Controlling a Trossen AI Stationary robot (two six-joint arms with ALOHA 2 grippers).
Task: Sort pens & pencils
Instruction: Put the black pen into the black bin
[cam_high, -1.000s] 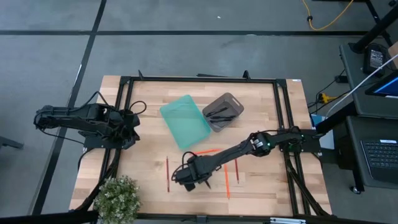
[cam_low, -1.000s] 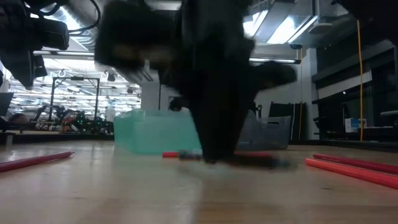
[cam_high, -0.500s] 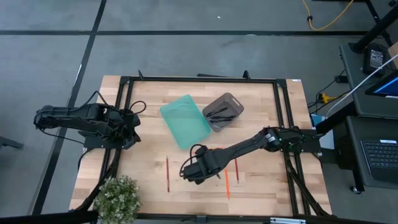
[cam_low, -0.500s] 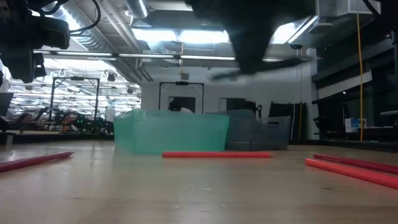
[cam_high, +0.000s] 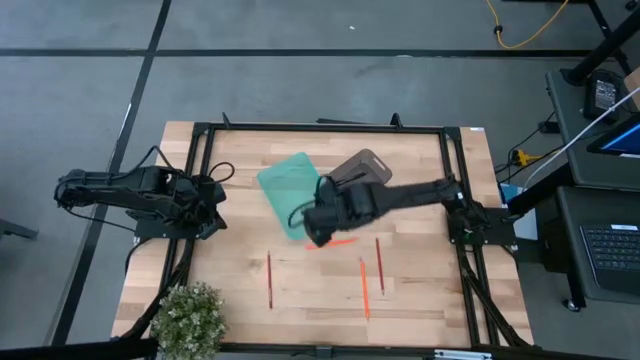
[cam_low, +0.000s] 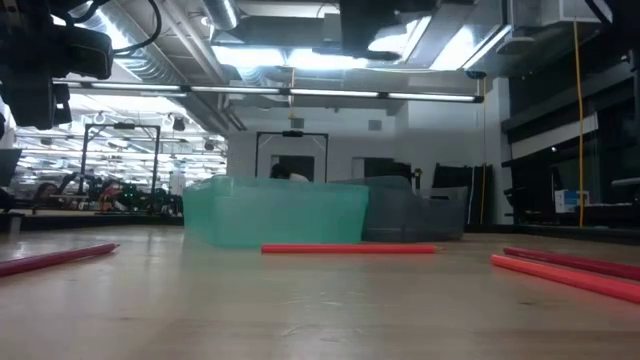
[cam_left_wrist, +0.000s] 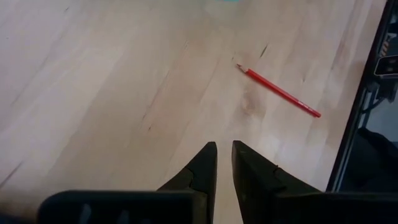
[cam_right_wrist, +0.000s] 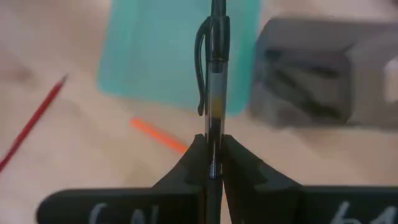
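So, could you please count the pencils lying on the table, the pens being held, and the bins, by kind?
Pencils: 4
Pen, held: 1
Bins: 2
Total: 7

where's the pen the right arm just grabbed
The pen is clamped upright in the right gripper's fingers, above the table's middle beside the teal bin.

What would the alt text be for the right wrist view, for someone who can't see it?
The right gripper pinches a thin black clip pen upright between its fingers, above a wooden table. Behind it sit an empty teal plastic bin, a grey bin holding dark pens, and orange-red pencils.
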